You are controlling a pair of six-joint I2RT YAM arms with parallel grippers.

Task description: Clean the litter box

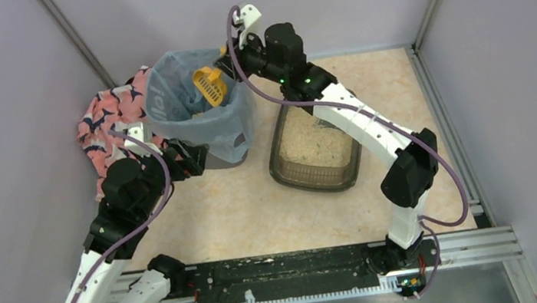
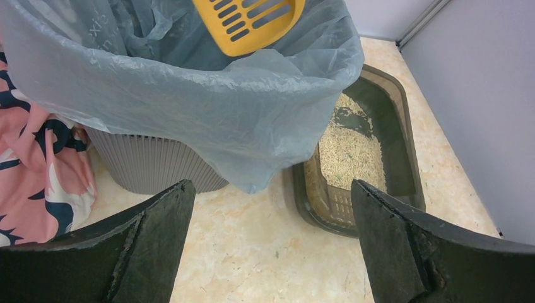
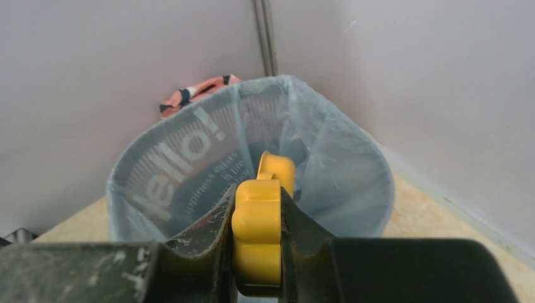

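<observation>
The litter box [image 1: 317, 153] is a shallow dark tray with beige litter, right of the bin; it also shows in the left wrist view [image 2: 378, 139]. My right gripper [image 1: 227, 62] is shut on the handle of a yellow slotted scoop [image 1: 209, 84] and holds its blade over the open bin [image 1: 194, 106], which is lined with a light blue bag. The scoop handle [image 3: 258, 233] sits clamped between my right fingers. The scoop blade [image 2: 249, 22] shows above the bag rim. My left gripper [image 1: 193, 158] is open and empty, in front of the bin [image 2: 158, 165].
A pink patterned cloth [image 1: 110, 117] lies bunched left of the bin, against the left wall; it also shows in the left wrist view [image 2: 38, 170]. Grey walls enclose the beige table on three sides. A black rail [image 1: 280, 274] runs along the near edge.
</observation>
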